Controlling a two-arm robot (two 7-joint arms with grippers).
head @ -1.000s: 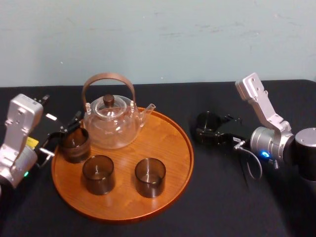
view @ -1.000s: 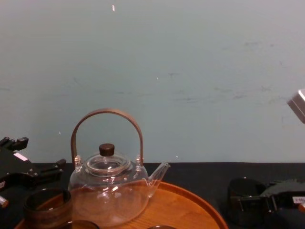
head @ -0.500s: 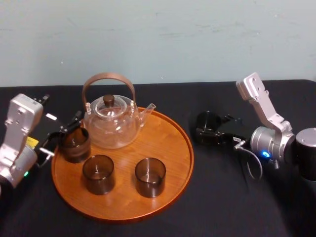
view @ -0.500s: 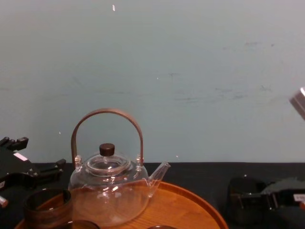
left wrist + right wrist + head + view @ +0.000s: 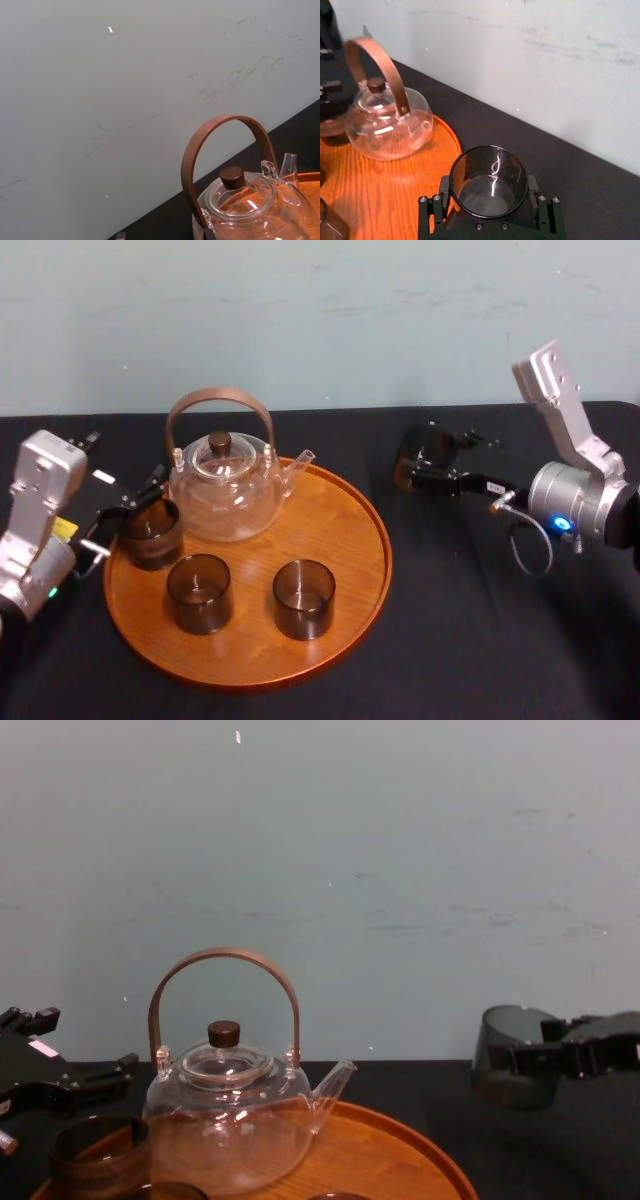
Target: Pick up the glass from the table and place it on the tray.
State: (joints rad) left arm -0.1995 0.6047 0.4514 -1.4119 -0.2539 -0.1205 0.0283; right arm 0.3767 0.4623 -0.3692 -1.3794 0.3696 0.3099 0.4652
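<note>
Since a second ago our right gripper point(image 5: 430, 468) has risen off the black table point(image 5: 450, 640), clamped on the sides of the smoked glass point(image 5: 488, 181), which now hangs clear of the cloth. We judge this the carry step: next we swing the glass to the gripper's left and downward, over the rim of the wooden tray point(image 5: 345, 540), onto bare wood. We count four glasses, three other glasses point(image 5: 200, 592) already on the tray, one glass teapot point(image 5: 225, 490), one tray. Our left gripper point(image 5: 120, 515) waits at the tray's left edge.

tray point(image 5: 340, 540): grained wood, satin | glass point(image 5: 488, 182): smoky, glossy | table point(image 5: 450, 640): matt black cloth
</note>
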